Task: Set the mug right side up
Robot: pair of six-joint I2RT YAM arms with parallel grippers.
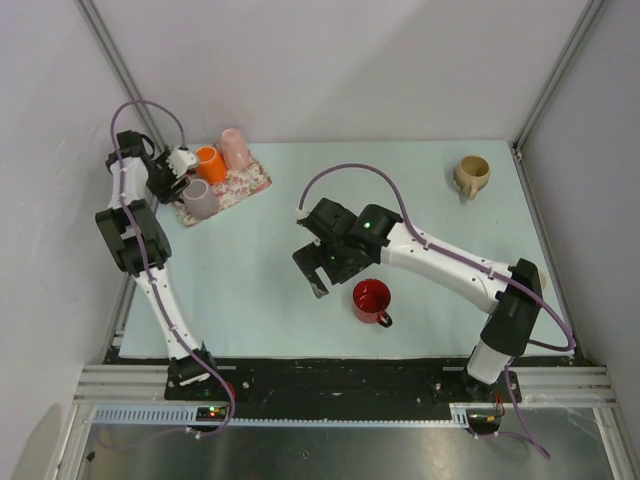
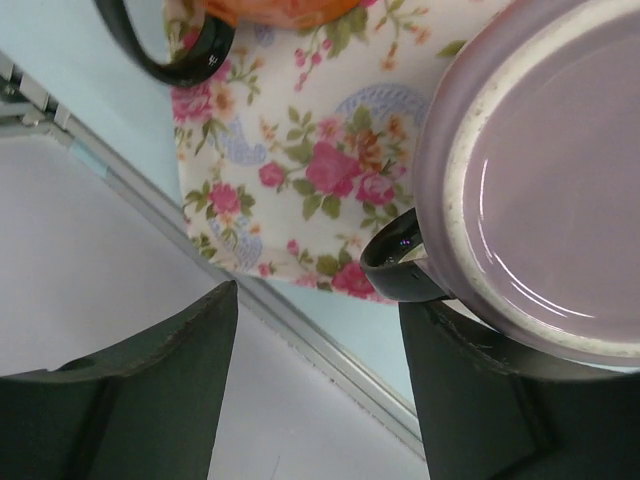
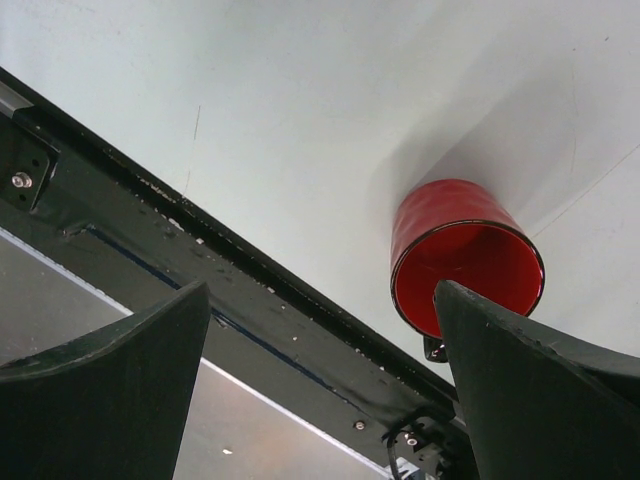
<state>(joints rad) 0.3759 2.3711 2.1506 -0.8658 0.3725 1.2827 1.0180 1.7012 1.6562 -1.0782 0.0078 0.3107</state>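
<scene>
Gaping beside the upside-down lilac mug (image 2: 560,190) hangs the left end effector (image 2: 318,300) (the right end effector (image 3: 320,290) is spread too).

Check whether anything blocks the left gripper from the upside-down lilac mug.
Nothing visible does. The left gripper is right beside the lilac mug on the floral mat, with the mug's black handle just off one finger. The orange mug stands next to the lilac mug, not between it and the gripper.

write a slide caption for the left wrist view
Left gripper open beside the upside-down lilac mug on the floral mat
</scene>
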